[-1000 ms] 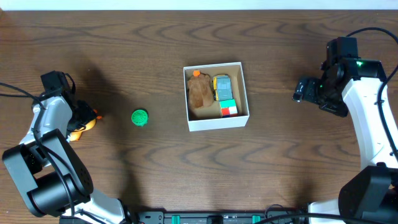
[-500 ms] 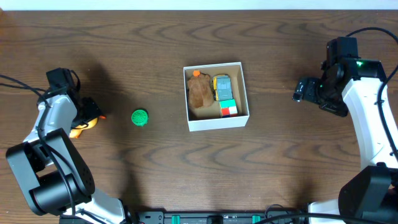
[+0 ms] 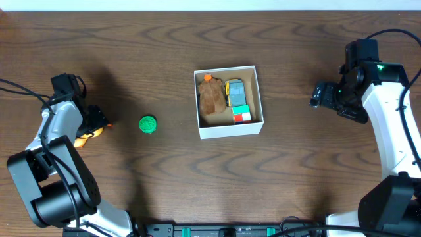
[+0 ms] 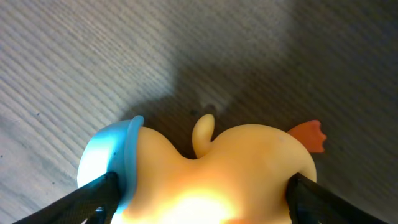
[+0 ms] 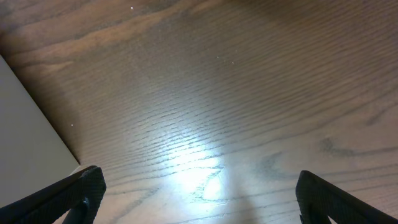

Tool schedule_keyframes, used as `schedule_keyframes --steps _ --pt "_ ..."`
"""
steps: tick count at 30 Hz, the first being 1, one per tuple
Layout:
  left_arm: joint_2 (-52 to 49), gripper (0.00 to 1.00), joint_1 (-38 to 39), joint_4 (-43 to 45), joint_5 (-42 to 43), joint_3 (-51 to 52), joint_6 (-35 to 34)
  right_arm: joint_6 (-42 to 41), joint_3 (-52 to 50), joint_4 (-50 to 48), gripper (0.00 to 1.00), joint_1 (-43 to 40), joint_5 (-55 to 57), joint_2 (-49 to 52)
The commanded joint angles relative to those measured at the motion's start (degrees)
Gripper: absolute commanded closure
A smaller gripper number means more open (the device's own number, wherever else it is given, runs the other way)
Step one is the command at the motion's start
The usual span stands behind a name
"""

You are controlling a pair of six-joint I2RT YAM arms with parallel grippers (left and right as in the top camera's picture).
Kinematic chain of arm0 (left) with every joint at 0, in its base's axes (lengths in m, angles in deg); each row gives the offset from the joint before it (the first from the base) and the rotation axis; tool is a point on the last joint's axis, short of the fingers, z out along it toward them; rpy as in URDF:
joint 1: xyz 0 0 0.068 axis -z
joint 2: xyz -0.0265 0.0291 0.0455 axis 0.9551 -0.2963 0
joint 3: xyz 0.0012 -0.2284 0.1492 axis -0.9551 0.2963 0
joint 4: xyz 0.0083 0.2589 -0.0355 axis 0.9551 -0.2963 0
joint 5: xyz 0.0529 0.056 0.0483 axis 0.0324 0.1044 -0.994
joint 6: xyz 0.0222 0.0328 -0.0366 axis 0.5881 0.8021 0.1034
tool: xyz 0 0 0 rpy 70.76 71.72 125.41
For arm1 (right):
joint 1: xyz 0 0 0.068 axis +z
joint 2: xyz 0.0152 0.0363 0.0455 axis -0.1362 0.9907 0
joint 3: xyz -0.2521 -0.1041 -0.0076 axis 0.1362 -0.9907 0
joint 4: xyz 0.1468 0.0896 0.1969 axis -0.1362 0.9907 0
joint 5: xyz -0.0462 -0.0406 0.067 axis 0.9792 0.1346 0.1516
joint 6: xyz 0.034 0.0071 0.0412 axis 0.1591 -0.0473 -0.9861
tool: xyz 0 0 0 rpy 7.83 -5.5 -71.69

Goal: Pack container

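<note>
straddling the rubber duck (image 4: 217, 168), left hand (image 4: 202, 190) spread wide.

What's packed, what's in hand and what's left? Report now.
Done: a brown plush toy, a grey-blue toy car and a red, green and white cube lie in the square white cardboard container. In hand: the left gripper straddles the yellow rubber duck; grip unclear. Left: the duck and the round green toy, outside the container. The right gripper hangs open, empty.
</note>
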Motion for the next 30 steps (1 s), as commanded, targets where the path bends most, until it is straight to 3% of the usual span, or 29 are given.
schedule_keyframes --steps 1,15,21,27,30 --pt "-1.6 0.2 0.3 -0.3 -0.5 1.6 0.2 1.1 -0.3 0.0 0.01 -0.3 0.0 0.6" --pt "-6.9 0.23 -1.2 -0.1 -0.4 2.3 -2.0 1.1 -0.3 0.0 0.01 -0.3 0.0 0.6" --pt "-6.9 0.6 -1.2 -0.2 -0.4 2.3 -2.0 1.1 -0.3 0.0 0.01 -0.3 0.0 0.6" --pt "-6.9 0.69 -1.2 -0.2 -0.4 2.3 -2.0 1.0 -0.3 0.0 0.01 -0.3 0.0 0.6" --pt "-6.9 0.78 -1.2 -0.2 -0.4 2.3 -2.0 1.0 -0.3 0.0 0.01 -0.3 0.0 0.6"
